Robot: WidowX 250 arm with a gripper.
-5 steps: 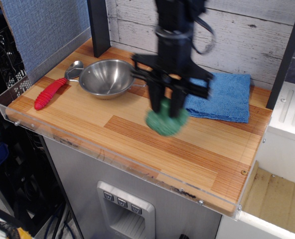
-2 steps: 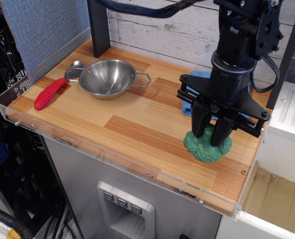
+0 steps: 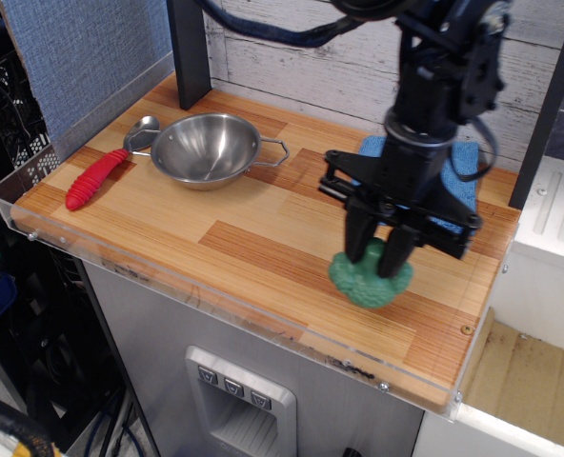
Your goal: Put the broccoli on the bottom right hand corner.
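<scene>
The green toy broccoli (image 3: 368, 282) is at the front right part of the striped wood tabletop, close above or on the surface. My gripper (image 3: 375, 259) comes down from above and is shut on the broccoli, its two black fingers (image 3: 356, 240) clamping the top. The bottom right hand corner (image 3: 453, 354), with the clear acrylic edge and a small brass screw (image 3: 466, 329), lies to the right and front of the broccoli, a short way off.
A steel bowl (image 3: 206, 149) stands at the back left, with a red-handled spoon (image 3: 99, 175) beside it. A blue folded towel (image 3: 453, 176) lies at the back right, partly behind the arm. A dark post (image 3: 189, 48) stands at the back.
The gripper carried the broccoli from the table's middle to the right front, then shifted slightly back left. It stays shut on the broccoli.
</scene>
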